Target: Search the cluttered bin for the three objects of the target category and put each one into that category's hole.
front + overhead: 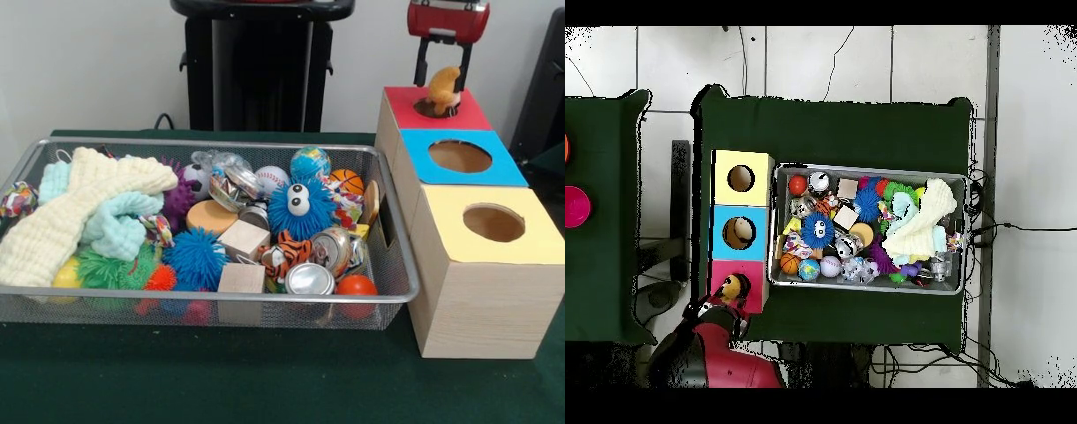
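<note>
Green felt under everything; the gripper [444, 87] has let go of the tan-orange toy [443, 86] at the red box's hole [434, 109] (half in), where it might snag the rim.

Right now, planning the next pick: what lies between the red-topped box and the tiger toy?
In the front view, the bin's end wall, a silver can and balls.

- tan-orange toy [444, 86] over red box top [435, 109]
- blue box top [459, 157], yellow box top [490, 224], pale wood sides
- tiger toy [287, 252]: orange, black stripes
- silver mesh bin [393, 231]
- dark green desk [221, 380]
- fuzzy blue ball [300, 208], white googly eyes
</note>
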`<state>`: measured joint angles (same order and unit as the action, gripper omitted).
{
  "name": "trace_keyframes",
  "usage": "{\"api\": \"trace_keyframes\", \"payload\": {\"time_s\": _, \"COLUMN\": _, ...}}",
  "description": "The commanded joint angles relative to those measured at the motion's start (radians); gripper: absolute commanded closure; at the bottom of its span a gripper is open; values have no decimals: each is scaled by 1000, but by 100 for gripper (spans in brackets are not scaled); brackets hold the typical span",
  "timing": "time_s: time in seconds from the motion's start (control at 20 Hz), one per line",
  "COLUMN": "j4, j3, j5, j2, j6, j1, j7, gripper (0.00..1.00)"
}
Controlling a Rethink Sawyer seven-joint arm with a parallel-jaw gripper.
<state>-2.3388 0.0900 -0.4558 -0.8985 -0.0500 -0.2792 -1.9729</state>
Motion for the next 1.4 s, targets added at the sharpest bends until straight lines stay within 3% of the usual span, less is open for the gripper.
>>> {"api": "trace_keyframes", "payload": {"time_s": 0.05, "j4": -47, "j3": -85, "j5": -31, "j2": 28, "j6": 56, "j1": 51, "j7": -251, "gripper": 0}}
{"api": "trace_keyframes", "payload": {"time_s": 0.6, "j4": 4, "j3": -60, "j5": -8, "j2": 83, "j6": 17, "j1": 67, "j7": -208, "gripper": 0}}
{"api": "trace_keyframes", "payload": {"time_s": 0.9, "j4": 27, "j3": -20, "j5": -23, "j2": 41, "j6": 80, "j1": 60, "j7": -191, "gripper": 0}}
{"api": "trace_keyframes", "payload": {"time_s": 1.2, "j4": 37, "j3": -13, "j5": -48, "j2": 41, "j6": 74, "j1": 21, "j7": -216, "gripper": 0}}
{"api": "trace_keyframes", "payload": {"time_s": 1.4, "j4": 35, "j3": -23, "j5": -45, "j2": 25, "j6": 81, "j1": 33, "j7": -218, "gripper": 0}}
